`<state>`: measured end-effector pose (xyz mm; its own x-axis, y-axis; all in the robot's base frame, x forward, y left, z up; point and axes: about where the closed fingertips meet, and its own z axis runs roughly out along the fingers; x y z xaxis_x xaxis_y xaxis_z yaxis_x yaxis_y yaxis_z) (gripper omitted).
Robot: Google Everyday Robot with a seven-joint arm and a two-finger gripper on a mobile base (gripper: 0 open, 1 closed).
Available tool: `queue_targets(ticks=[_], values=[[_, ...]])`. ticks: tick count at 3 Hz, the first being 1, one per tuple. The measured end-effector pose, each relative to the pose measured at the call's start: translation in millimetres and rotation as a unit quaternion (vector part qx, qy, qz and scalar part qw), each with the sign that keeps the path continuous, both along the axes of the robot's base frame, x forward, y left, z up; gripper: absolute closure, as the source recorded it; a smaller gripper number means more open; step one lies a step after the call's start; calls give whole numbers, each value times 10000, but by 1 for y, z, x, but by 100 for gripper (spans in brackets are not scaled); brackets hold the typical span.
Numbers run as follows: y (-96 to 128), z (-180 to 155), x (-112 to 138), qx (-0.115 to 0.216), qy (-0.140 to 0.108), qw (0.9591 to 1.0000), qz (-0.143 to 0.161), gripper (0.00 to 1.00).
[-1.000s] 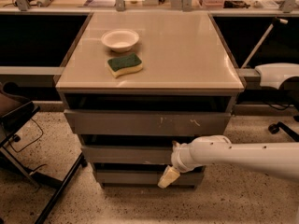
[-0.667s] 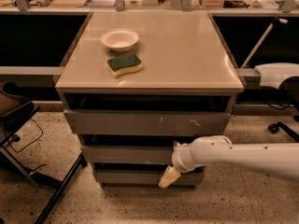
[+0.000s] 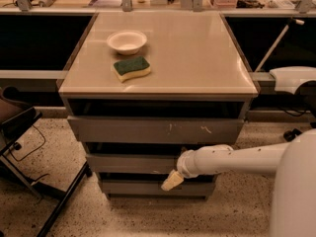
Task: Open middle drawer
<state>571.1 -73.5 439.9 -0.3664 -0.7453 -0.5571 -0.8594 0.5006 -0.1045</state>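
Hovering low before the cabinet (image 3: 197, 53), the gripper (image 3: 172, 180) sits just under the middle drawer (image 3: 129, 163), second of three, likely to hook its handle-less front's lower lip; clenched or released, I cannot tell

1. The claw (image 3: 172, 180) hangs low in the centre of the frame, against the drawer stack just below the middle drawer (image 3: 131, 163).
2. Its white arm (image 3: 232, 159) reaches in from the right and covers that drawer's right end; the left part of the front is uncovered.
3. The scratched top drawer front (image 3: 148, 130) sits directly above, with a dark gap between.
4. At lower left, a dark chair (image 3: 17, 122) and its slanting leg (image 3: 64, 201) stand near the cabinet's left corner.
5. The speckled floor (image 3: 148, 216) at bottom centre lies open.
6. On the surface (image 3: 197, 48), a bowl (image 3: 127, 41) and a sponge (image 3: 132, 68) occupy the left half.
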Motion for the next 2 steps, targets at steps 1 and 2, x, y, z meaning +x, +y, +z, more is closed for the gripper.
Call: queue_targets(ticks=[1, 2], values=[[-3, -1, 4, -4, -28, 10000, -79, 0], [-2, -9, 8, -121, -37, 9999, -82, 0]])
